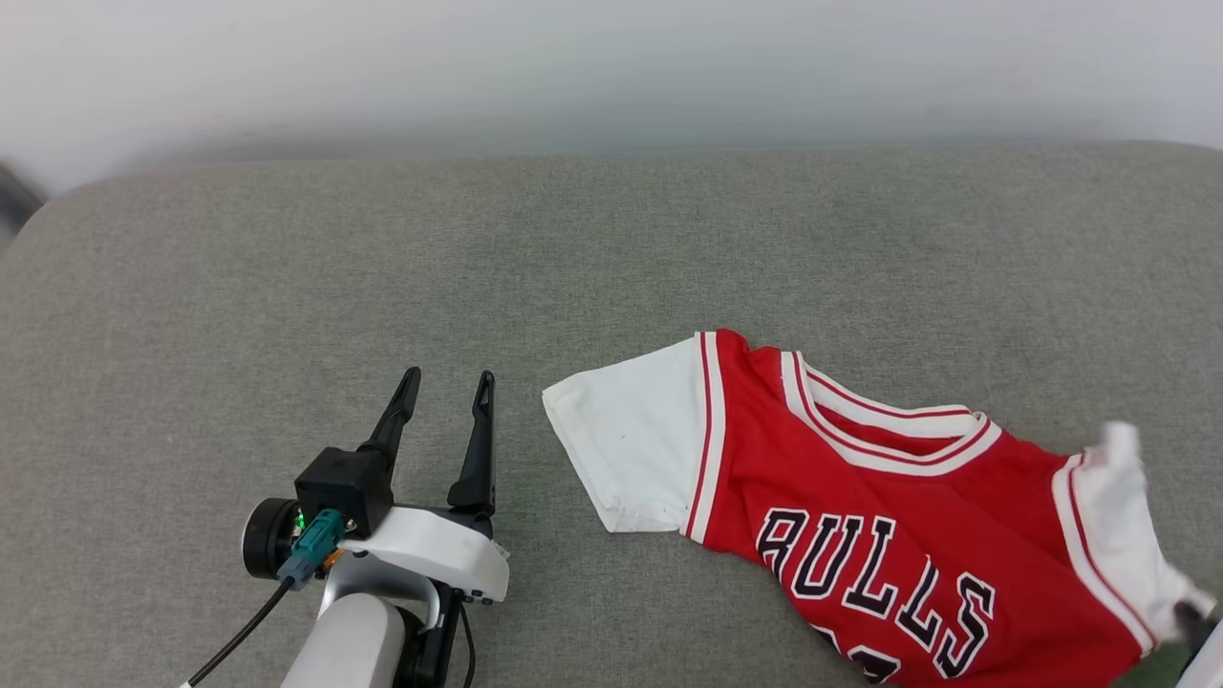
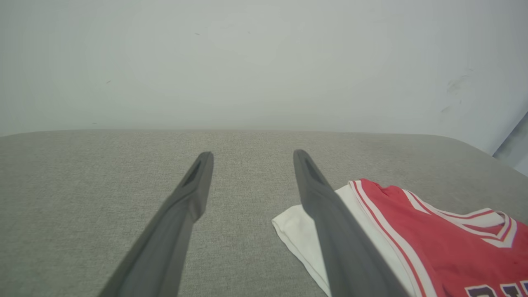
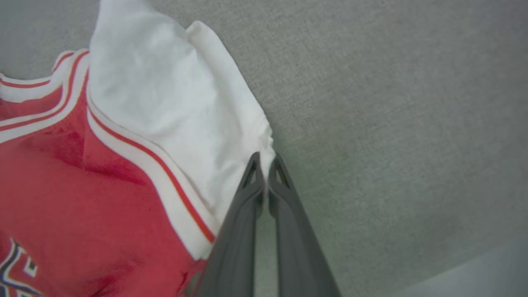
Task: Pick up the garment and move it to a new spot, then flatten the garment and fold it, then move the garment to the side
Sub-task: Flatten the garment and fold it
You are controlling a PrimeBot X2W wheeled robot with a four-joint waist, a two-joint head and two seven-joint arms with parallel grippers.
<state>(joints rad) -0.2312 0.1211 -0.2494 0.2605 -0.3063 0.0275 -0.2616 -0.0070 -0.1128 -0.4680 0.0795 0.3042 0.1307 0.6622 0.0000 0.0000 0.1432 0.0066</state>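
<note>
Listing 1 garment (image 1: 860,478): rumpled on the grey surface (image 1: 382,248), to my right, lettering up, long axis sleeve to sleeve across my view. Right pincer (image 3: 264,165): clenched on the hem of the right white sleeve. Left pincer (image 1: 449,382): released, empty, just left of the left sleeve. I judge the right arm leads the lift.

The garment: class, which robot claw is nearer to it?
Right. The right claw is shut on the garment at one sleeve; the left claw stands open beside the other sleeve, not touching.
</note>
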